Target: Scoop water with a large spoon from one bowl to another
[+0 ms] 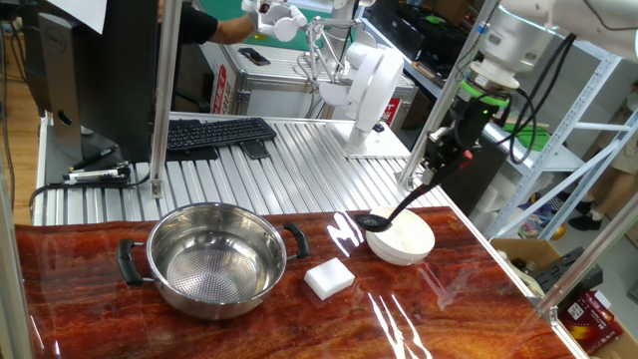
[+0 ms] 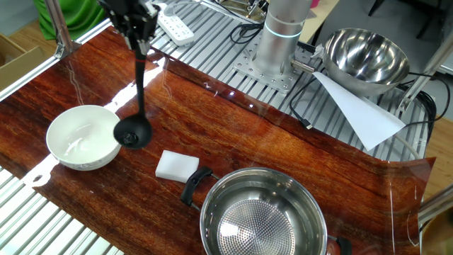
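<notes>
Our gripper (image 1: 446, 152) is clenched on the ladle (image 2: 134, 132) handle, its cup by the white bowl's (image 2: 79, 138) rim, away from the pot (image 1: 215, 258).

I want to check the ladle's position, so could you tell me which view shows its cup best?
The other fixed view: the ladle cup shows whole, beside the white bowl. In one fixed view the cup is small, dark, overlapping the bowl's rim.

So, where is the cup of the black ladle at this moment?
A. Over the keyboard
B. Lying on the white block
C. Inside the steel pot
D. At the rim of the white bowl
D. In both views the ladle, held by the gripper, has its cup at the edge of the white bowl, apart from the steel pot.
</notes>
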